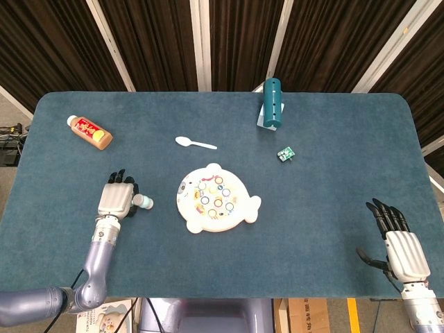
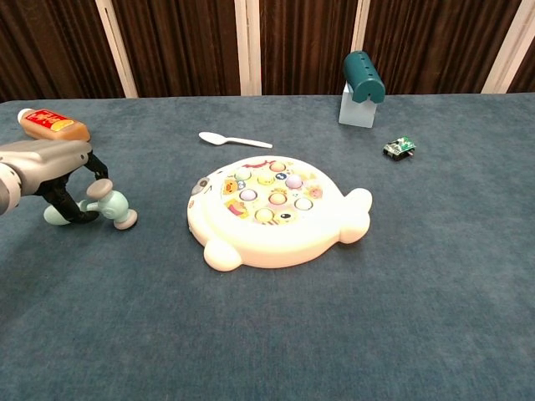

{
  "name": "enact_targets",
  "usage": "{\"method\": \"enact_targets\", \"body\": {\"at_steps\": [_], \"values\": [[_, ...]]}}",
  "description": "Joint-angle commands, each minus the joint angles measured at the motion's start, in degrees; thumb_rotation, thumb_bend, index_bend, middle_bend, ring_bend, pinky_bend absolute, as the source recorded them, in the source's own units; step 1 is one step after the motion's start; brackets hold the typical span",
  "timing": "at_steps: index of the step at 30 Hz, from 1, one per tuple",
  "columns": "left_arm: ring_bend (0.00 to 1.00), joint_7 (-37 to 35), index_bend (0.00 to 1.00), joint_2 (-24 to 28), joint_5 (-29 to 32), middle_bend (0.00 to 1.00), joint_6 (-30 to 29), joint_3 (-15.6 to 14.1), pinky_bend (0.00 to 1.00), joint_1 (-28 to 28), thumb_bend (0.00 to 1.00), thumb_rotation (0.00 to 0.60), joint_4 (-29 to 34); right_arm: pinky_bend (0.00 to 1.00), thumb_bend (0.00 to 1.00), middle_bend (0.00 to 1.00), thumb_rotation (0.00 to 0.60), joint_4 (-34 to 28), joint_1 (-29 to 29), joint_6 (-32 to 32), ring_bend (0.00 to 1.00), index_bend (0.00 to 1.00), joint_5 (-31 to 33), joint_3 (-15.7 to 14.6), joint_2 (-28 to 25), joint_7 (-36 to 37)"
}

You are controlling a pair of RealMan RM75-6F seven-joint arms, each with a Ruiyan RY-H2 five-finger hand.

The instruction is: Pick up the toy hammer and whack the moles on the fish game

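The toy hammer [image 2: 107,205], pale teal with pink-grey head ends, lies on the table left of the fish game [image 2: 272,210]; its head [image 1: 143,202] pokes out beside my left hand. That left hand [image 1: 115,198] sits over the handle, its dark fingers [image 2: 68,202] curled down around it. The fish game [image 1: 216,198] is a white fish-shaped board with several coloured moles on top, at the table's middle. My right hand [image 1: 400,245] is held up above the near right edge, fingers spread and holding nothing; only the head view shows it.
A white spoon [image 1: 195,143] lies behind the fish game. A red-labelled bottle [image 1: 90,132] lies at the far left. A teal cylinder on a white block [image 1: 272,104] stands at the back, with a small green part [image 1: 285,154] near it.
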State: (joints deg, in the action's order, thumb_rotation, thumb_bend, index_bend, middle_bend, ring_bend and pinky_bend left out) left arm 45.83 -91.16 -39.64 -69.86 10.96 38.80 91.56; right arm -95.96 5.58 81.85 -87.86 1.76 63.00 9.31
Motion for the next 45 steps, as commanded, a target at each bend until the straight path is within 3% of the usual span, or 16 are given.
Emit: {"method": "enact_targets", "body": {"at_steps": [1,9,12,16,20,34,45], "values": [[0.03,-0.1,0.55,-0.05,0.15,0.24,-0.1,0.04,0.09,0.07,0.51,0.6,-0.05,0.0,0.24,0.0,0.6,0.03,-0.01,0.0,0.0,0.0,-0.01,-0.02,0.0,0.02],[0.07,-0.69,0.6,-0.09,-0.47,0.29,-0.64,-0.17,0.13,0.12,0.53,0.6,-0.23,0.0,0.24,0.0,0.6,-0.02,-0.01,0.03,0.0,0.0,-0.03,-0.03,-0.02,-0.02],[0.13,-1.46,0.61,-0.01,-1.65,0.33,-0.92,-0.35,0.21,-0.01,0.54,0.6,-0.45,0.0,0.24,0.0,0.6,0.02,-0.03,0.06,0.0,0.0,-0.03,-0.03,0.0,-0.05],[0.27,-2.57,0.64,0.2,-3.4,0.42,-1.02,-0.69,0.39,-0.21,0.58,0.6,-0.89,0.0,0.24,0.0,0.6,-0.03,-0.03,0.05,0.0,0.0,-0.05,-0.06,-0.03,-0.06],[0.33,-3.3,0.66,0.31,-4.11,0.49,-0.94,-0.72,0.45,-0.34,0.6,0.6,-0.98,0.0,0.24,0.0,0.6,-0.04,-0.05,0.09,0.0,0.0,-0.08,-0.07,-0.02,-0.12],[0.37,-6.25,0.68,1.53,-5.27,0.52,1.35,-0.15,0.47,-0.27,0.63,0.6,-0.01,0.0,0.24,0.0,0.6,-0.1,-0.04,0.02,0.0,0.0,0.05,-0.05,-0.04,-0.15],[0.37,-7.79,0.68,5.04,-5.8,0.53,3.42,1.02,0.48,0.76,0.63,0.6,4.48,0.0,0.24,0.0,0.6,-0.06,0.03,-0.32,0.0,0.0,0.71,0.16,-0.04,0.06]]}}
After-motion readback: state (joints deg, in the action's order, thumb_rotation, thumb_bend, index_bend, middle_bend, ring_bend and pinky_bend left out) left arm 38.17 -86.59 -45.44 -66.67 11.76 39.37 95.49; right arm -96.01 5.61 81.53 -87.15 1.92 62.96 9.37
